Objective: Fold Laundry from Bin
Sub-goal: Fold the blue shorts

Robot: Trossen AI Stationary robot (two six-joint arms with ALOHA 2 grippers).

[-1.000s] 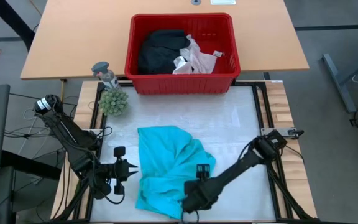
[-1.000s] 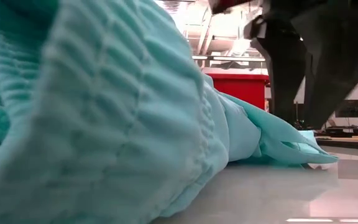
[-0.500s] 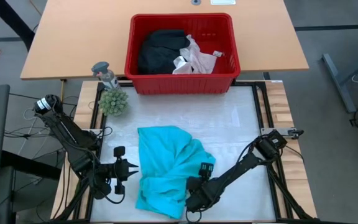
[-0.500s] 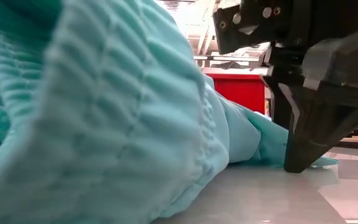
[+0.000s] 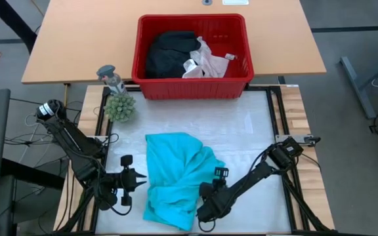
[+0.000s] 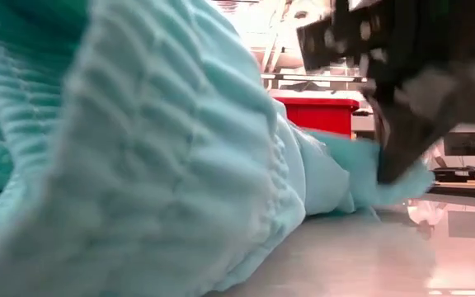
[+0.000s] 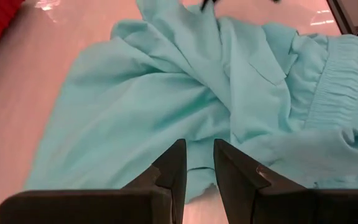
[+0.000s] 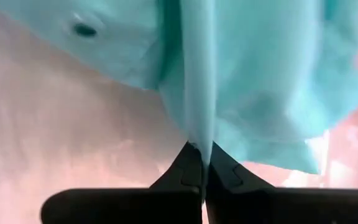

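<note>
A teal garment (image 5: 176,177) lies crumpled on the white mat in the middle of the table. It fills the left wrist view (image 7: 185,93) and the low view (image 6: 138,148). My right gripper (image 5: 205,191) is at its near right edge, shut on a fold of it. My left gripper (image 5: 138,178) hovers just left of the garment, its fingers (image 7: 174,163) a narrow gap apart with nothing between them. The red bin (image 5: 241,72) stands at the far edge and holds a black garment (image 5: 169,52) and white cloth (image 5: 205,62). My right gripper pinches a raised fold of the teal garment (image 8: 199,127) at its near right edge, between its two fingertips (image 8: 191,160). The fingers slant down from the table's right side. The fold rises a little at the fingers (image 6: 390,169); the rest of the garment lies slack on the mat.
A green tuft (image 5: 119,106) and a grey-headed spray bottle (image 5: 110,77) stand at the mat's far left corner, beside the bin. A wooden table (image 5: 77,39) lies beyond the mat. Bare mat (image 5: 248,131) stretches between the garment and the bin and to the right.
My right gripper has come down onto the garment's near right edge, tipping and rolling as it went. It has shut on a fold there. That edge now stands raised a little off the mat, and the rest of the garment has stayed in place.
</note>
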